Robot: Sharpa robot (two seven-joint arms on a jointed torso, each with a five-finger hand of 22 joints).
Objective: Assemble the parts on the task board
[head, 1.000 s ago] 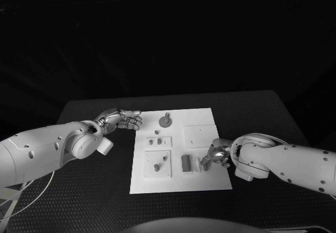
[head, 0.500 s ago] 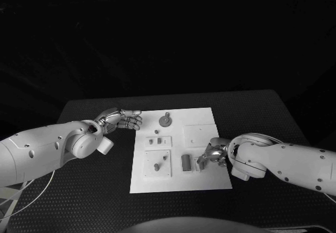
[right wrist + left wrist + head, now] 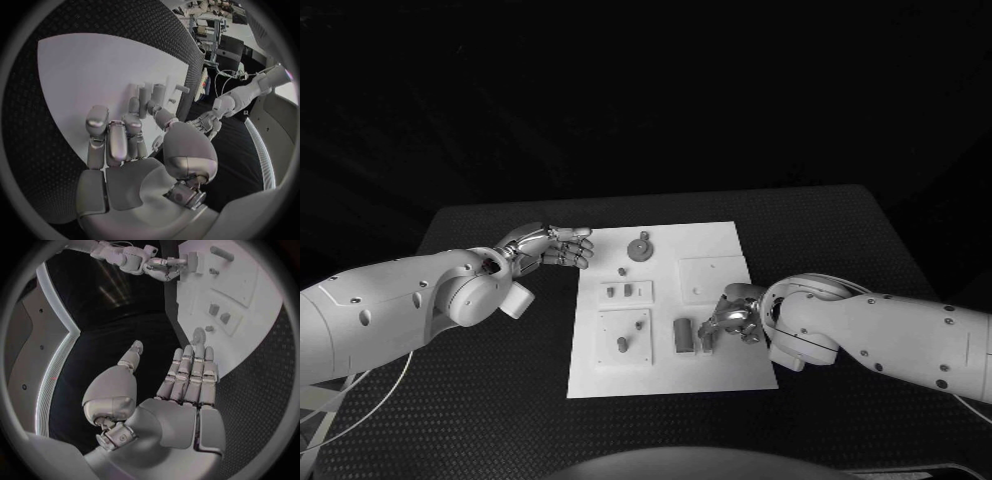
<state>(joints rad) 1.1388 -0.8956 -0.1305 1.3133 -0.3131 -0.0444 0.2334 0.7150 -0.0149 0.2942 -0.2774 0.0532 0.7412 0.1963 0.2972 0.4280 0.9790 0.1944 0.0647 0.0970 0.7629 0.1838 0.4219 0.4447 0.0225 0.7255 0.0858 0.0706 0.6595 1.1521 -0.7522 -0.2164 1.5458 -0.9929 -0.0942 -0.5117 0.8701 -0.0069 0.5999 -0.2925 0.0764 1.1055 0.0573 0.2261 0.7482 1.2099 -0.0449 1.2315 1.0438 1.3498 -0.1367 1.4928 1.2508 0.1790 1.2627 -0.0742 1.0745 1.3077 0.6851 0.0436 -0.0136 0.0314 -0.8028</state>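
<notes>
Black table point(image 3: 488, 400) bearing the white board point(image 3: 733, 240) at centre. Right hand point(image 3: 731, 321) works over the board's near right side by an upright part point(image 3: 682, 336); whether its curled fingers hold anything cannot be told. Left hand point(image 3: 557, 246) hovers open beside the far left edge. Other parts point(image 3: 627, 291) and a round disc point(image 3: 640, 249) lie loose, so most assembly seems left.

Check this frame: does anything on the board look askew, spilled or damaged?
Nothing stands out. The task board lies flat on the table, and its small parts look in place and unbroken. The right hand is at the board's right side by the upright parts; the left hand hangs off its far left corner, holding nothing.
</notes>
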